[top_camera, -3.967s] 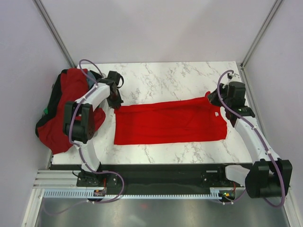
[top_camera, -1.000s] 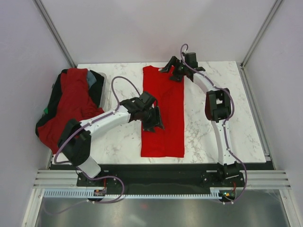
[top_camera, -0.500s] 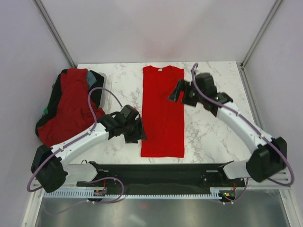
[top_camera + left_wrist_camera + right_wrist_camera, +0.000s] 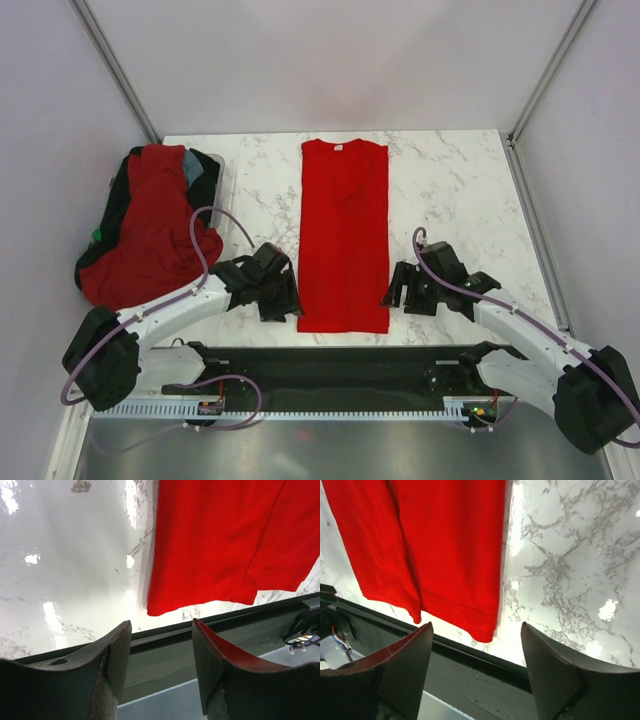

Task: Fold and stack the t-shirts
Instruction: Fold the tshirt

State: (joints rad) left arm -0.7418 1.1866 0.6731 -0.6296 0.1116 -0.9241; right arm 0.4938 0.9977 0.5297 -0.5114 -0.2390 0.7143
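Flanking the near hem of the folded red t-shirt, both pincers stand spread and hold nothing. The left gripper sits just beside the shirt's near-left corner. Its fingers frame the black rail along the table's near edge, with the hem corner just past them. The right gripper sits just beside the near-right corner, open wider, not touching the cloth.

Bare marble table lies open on both sides of the shirt, wider on the right. On the left, the room ends at the pile of t-shirts heaped over the dark bin at the table's left edge.

Both arms lie low and stretched, reaching inward from their bases toward the middle, wrists turned toward the shirt.

The shirt is a narrow strip, lying flat. Its long axis runs from the near edge to the far edge, and the collar with its white neck label points away from the arms.
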